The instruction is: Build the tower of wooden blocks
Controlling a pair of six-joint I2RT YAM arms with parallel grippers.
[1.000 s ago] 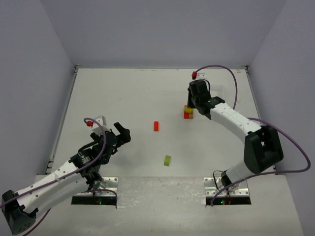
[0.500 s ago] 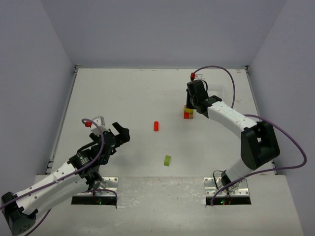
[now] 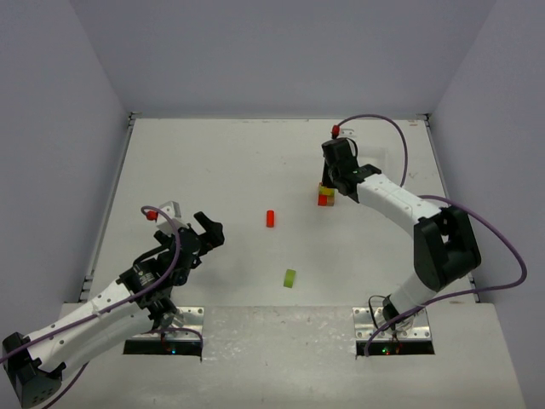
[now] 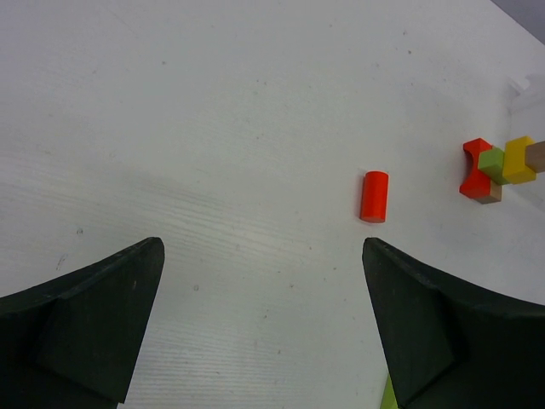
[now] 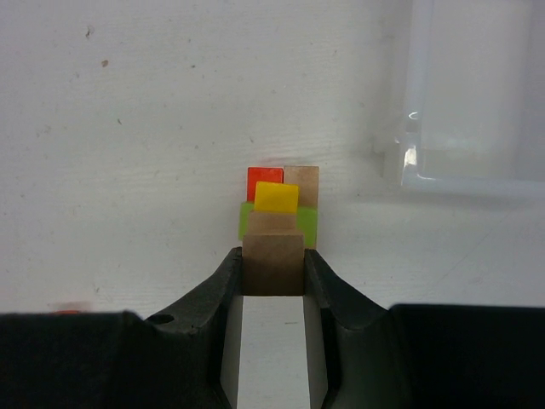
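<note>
The right gripper (image 5: 272, 271) pinches a plain brown block (image 5: 272, 260) between its fingertips, right at the tower (image 5: 278, 207), a small stack of red, brown, lime green and yellow pieces at the far right of the table (image 3: 213, 162). Whether the held block touches the stack cannot be told. A clear tray (image 5: 477, 102) lies just beyond the stack. The left gripper (image 4: 264, 328) hangs above the near left of the table, its jaws spread wide. A red cylinder (image 4: 373, 196) lies mid-table, a lime green block (image 3: 290, 278) nearer the arm bases, both well apart from the tower
</note>
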